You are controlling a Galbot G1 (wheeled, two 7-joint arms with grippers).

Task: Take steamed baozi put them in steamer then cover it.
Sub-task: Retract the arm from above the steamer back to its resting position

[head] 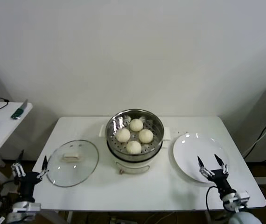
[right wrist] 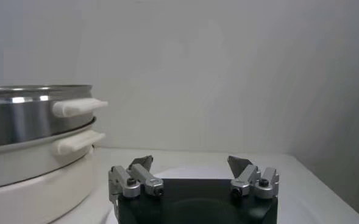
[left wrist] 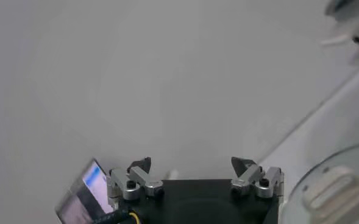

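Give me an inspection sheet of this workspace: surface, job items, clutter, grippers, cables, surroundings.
Surface: white table, bare toward its front edge.
Job's things: four steamed baozi in the steamer, uncovered; cover flat on the table, to the steamer's left, handle up.
Clutter: empty white plate to the steamer's right.
Grippers: left gripper open, at the table's left edge beside the cover; right gripper open, above the plate's near side; both hold nothing.
Cables: dark cable hanging at the far right; another on the side table.
Surroundings: plain white wall; side table at left holds small items and a screen edge.
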